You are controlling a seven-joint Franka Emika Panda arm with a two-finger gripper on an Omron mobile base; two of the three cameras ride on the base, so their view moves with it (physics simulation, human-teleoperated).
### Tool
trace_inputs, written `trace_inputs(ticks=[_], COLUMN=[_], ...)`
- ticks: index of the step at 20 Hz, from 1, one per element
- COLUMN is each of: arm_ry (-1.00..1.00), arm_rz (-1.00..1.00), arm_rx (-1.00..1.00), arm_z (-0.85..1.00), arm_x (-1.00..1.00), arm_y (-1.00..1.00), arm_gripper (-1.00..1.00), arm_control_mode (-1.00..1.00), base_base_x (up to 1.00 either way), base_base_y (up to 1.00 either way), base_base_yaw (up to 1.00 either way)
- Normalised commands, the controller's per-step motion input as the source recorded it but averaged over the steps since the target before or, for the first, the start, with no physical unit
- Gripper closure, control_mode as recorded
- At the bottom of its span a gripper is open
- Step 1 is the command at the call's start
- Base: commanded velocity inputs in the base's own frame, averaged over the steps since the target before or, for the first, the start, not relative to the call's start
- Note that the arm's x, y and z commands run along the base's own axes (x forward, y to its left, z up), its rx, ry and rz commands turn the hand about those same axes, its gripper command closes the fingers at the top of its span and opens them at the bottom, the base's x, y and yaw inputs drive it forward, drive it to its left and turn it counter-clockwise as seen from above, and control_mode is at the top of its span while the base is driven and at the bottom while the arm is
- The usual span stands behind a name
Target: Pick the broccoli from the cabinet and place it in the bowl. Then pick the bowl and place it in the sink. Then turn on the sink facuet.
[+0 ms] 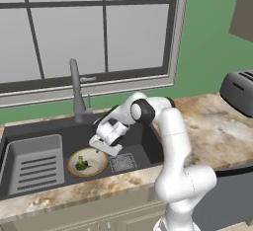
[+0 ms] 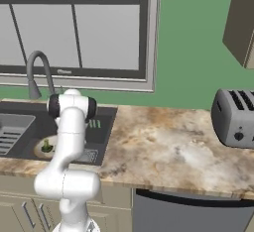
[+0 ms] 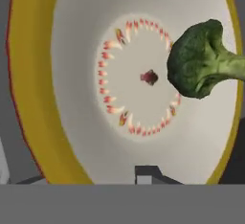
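The bowl [image 1: 97, 157] rests on the floor of the dark sink [image 1: 49, 126], between the ribbed rack [image 1: 37, 166] and the square drain grate [image 1: 122, 162]. The broccoli [image 1: 81, 164] lies inside it. In the hand view the cream bowl [image 3: 86, 74] with its yellow-brown rim is very close, and the broccoli [image 3: 196, 65] lies to the right of its centre. My gripper [image 1: 103, 147] is at the bowl's right rim, and its fingertips [image 3: 148, 174] sit close together on that rim. The sink faucet [image 1: 75, 87] stands behind the basin, to the left of the hand.
A grey toaster [image 2: 235, 117] stands on the marble counter [image 2: 158, 146] at the right. The beige cabinet [image 2: 243, 23] hangs at the upper right. A window runs along the wall behind the sink. The faucet's lever [image 1: 89, 79] points up.
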Motion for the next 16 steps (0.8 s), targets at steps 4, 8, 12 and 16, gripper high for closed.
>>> trace_inputs(ticks=[4, 8, 12, 16], arm_ry=[-0.10, -0.10, -0.07, -0.01], arm_rz=[0.06, 0.03, 0.00, 0.00], arm_rx=[0.00, 0.00, 0.03, 0.13], arm_z=[-0.60, -0.20, 0.12, 0.73], arm_x=[0.14, 0.05, 0.00, 0.00], arm_y=[0.00, 0.00, 0.00, -0.13], arm_gripper=[1.00, 1.00, -1.00, -1.00], arm_control_mode=[-1.00, -1.00, -1.00, -1.00], base_base_x=[0.00, 0.00, 0.00, 0.00], base_base_y=[0.00, 0.00, 0.00, 0.00], base_base_yaw=[0.00, 0.00, 0.00, 0.00])
